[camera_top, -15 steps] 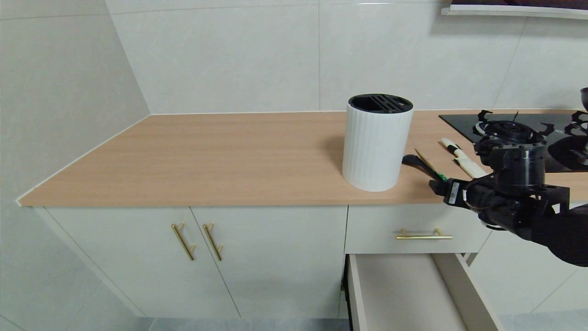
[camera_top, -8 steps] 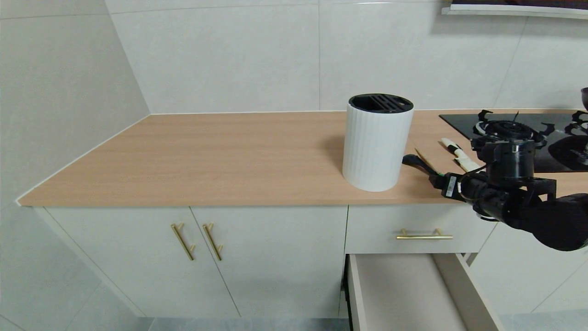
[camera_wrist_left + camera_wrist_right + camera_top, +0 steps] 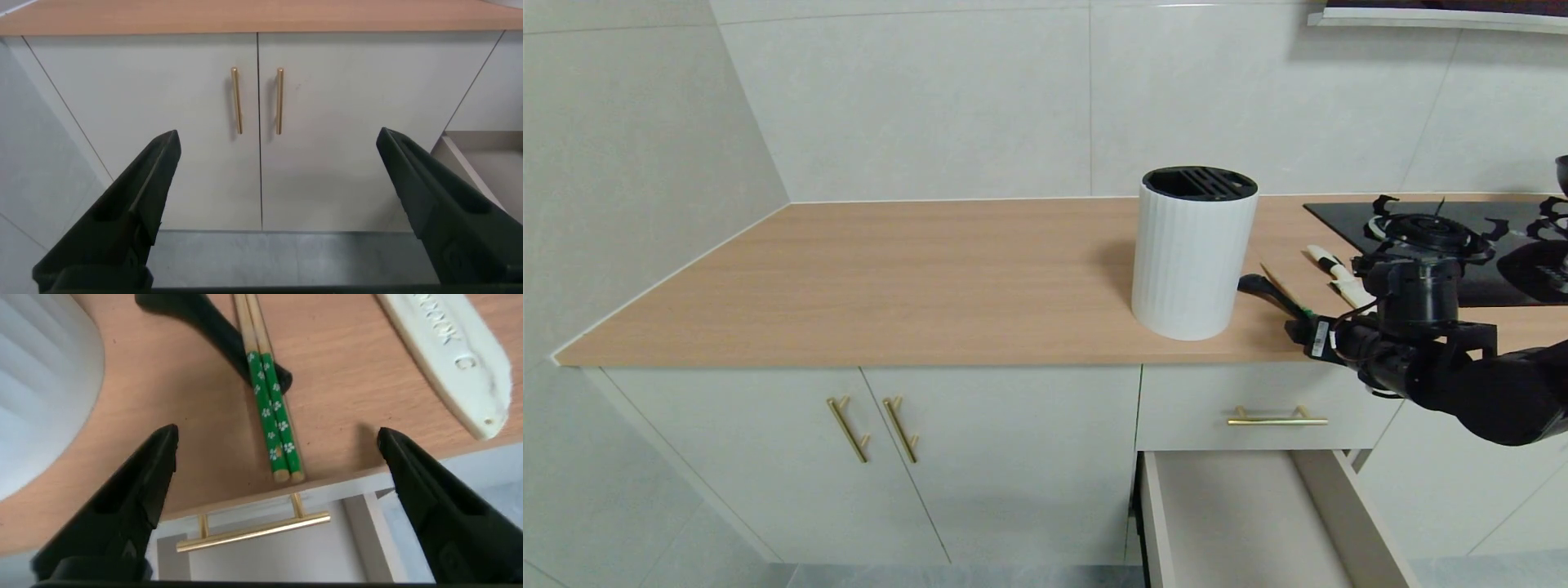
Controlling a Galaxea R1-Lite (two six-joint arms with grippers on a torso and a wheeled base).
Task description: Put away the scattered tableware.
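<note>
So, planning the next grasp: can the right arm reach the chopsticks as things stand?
Probably yes: the right gripper hangs open right over the chopsticks, nothing between. The black utensil under them might get pinched too.

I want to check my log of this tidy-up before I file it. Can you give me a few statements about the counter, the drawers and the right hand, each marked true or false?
1. The chopsticks lie on the counter, crossing the spoon. True.
2. The right hand is shut on the chopsticks. False: it is open, and they lie loose on the counter.
3. The lower drawer is open. True.
4. The holder lies on its side. False: it stands upright.
5. The knife is in the holder. False: it lies on the counter beside the chopsticks.
</note>
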